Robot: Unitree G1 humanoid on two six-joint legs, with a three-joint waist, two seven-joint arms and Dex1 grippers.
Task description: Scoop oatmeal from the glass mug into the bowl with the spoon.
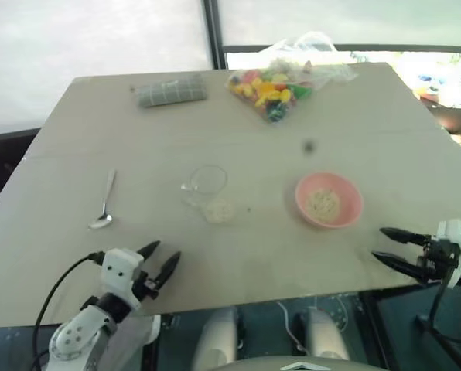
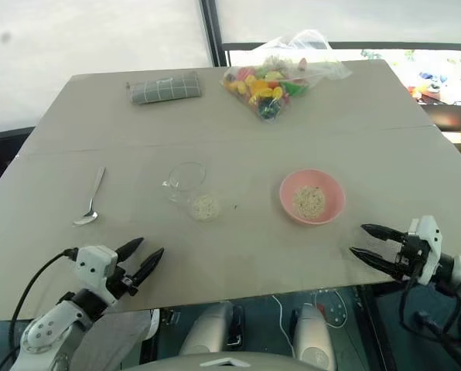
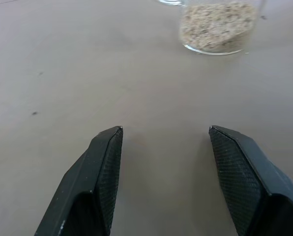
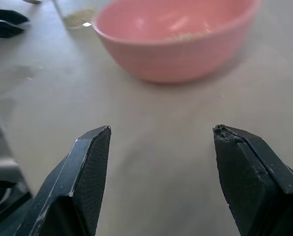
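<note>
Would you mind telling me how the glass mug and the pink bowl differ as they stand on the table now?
The glass mug is clear, narrow and tall-sided with a side handle; the bowl is opaque pink, wider, shallower and handleless. The mug stands nearer the spoon, toward the robot's left; the bowl stands toward its right. Both sit upright on the table, each holding some pale oatmeal.

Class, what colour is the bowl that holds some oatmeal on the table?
Pink. The bowl shows best in the right wrist view.

Spoon (image 1: pixel 104 202) left of mug (image 1: pixel 210 189), bowl (image 1: pixel 329 199) right
</note>
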